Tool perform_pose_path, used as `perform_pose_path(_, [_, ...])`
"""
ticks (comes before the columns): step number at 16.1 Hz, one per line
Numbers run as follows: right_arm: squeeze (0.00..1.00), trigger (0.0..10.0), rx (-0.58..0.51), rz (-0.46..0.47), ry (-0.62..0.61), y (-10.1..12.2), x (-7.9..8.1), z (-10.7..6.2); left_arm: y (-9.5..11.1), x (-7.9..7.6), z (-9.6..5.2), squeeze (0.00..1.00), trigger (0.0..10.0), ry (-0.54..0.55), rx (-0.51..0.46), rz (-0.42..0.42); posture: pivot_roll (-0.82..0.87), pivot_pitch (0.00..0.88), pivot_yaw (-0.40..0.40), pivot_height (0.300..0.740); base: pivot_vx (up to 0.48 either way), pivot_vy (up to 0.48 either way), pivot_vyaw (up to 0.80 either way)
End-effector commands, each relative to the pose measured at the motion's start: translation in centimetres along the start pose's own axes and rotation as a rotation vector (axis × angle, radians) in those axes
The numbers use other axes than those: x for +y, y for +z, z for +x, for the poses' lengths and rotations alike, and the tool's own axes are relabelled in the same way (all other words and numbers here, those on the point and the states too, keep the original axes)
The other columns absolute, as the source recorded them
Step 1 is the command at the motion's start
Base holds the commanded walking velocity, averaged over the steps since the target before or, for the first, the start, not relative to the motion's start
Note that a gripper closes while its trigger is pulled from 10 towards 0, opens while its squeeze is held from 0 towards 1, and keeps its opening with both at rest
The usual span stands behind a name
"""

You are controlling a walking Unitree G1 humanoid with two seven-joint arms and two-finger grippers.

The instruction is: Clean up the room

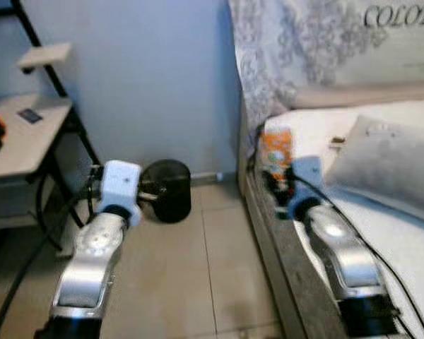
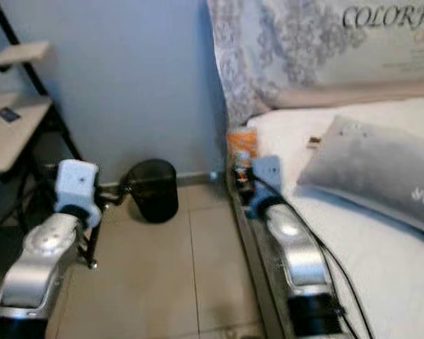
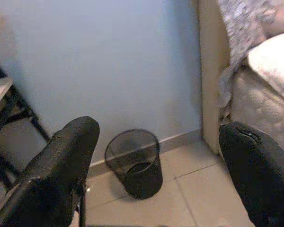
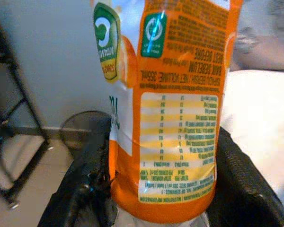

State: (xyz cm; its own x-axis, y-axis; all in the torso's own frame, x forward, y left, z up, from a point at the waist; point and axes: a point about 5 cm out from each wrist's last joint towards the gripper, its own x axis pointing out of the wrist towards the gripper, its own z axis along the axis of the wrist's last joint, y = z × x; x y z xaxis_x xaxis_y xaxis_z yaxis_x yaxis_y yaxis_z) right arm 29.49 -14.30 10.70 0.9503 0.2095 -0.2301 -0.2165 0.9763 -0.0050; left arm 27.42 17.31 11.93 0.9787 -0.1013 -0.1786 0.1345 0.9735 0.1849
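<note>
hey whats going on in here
The robot stands between a bed and a desk, tidying up. Its right gripper is shut on an orange bottle, held at the bed's edge. The left gripper is open and holds nothing, pointing toward a black mesh bin on the floor by the wall. The bottle has not reached the bin yet. A grey pillow lies on the bed.

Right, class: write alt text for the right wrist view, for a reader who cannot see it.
An orange-labelled bottle, its label print upside down, sits gripped between the right end effector's two black fingers. Behind it are a pale blue wall, a black mesh wastebasket on the tiled floor, and the white bed to one side.
</note>
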Motion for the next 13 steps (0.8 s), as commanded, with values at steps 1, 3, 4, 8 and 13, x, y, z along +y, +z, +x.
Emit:
perform_pose_path(1, [0.0,10.0,-0.024,0.004,0.024,0.71,0.81,0.28,0.37,0.78,-0.02,0.0,10.0,0.017,-0.007,0.009,0.0,0.0,0.07,0.74,0.304,0.0,0.0])
perform_pose_path(3, [0.0,10.0,-0.021,0.009,0.017,0.58,0.68,0.24,0.24,0.66,-0.11,0.0,10.0,0.014,-0.003,0.007,0.01,0.0,0.068,0.74,0.302,0.0,0.0])
perform_pose_path(4, [0.0,10.0,-0.018,0.01,0.015,0.53,0.62,0.21,0.26,0.68,-0.14,0.0,10.0,0.014,-0.003,0.006,0.01,0.0,0.067,0.74,0.3,0.0,0.0])
perform_pose_path(8, [0.0,10.0,-0.013,-0.021,0.026,0.57,0.68,0.24,0.34,0.83,-0.16,0.0,10.0,0.018,0.002,-0.006,0.01,0.0,0.075,0.74,0.305,0.0,0.4])
perform_pose_path(13, [0.0,10.0,-0.001,0.012,-0.019,0.01,0.36,0.14,0.4,1.11,-0.36,0.0,10.0,0.027,0.009,-0.008,0.02,0.0,0.07,0.74,0.339,0.0,0.32])
